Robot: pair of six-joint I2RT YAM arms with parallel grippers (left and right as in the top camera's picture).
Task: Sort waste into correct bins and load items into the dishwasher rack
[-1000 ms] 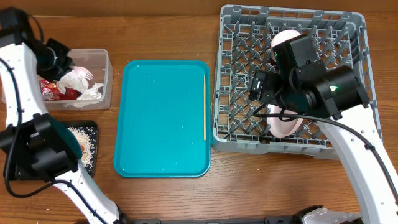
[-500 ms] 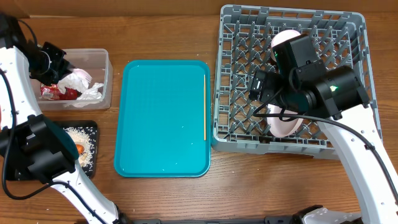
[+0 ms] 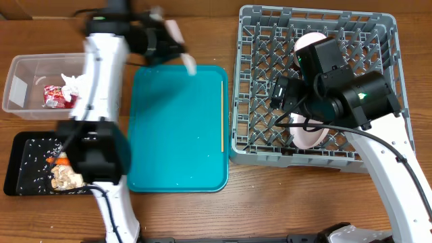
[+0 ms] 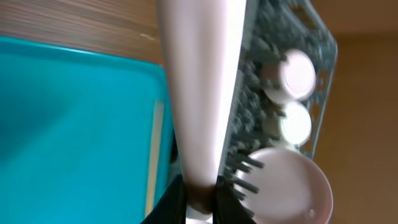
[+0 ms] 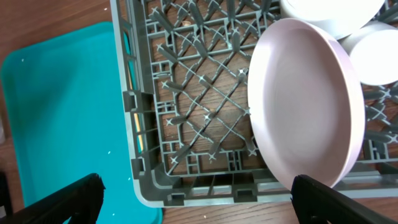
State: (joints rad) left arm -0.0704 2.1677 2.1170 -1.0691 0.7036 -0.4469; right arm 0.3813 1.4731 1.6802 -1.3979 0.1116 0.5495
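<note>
My left gripper (image 3: 163, 42), pinching a white plastic fork (image 4: 199, 93), now leaves the clear plastic tub (image 3: 27, 71) for the grey lattice rack (image 3: 260, 40); right gripper (image 5: 199, 204) spread.

Fingers (image 4: 166, 208) pinch a white fork (image 4: 202, 93), the teal tray (image 4: 62, 124) and grey rack (image 4: 267, 37) beyond

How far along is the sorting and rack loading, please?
Done: wrapper and napkins in the clear tub, scraps in the black tray, dishes in the rack. In hand: left gripper shut on a long white piece, likely the fork. Left: the chopstick on the teal tray.
</note>
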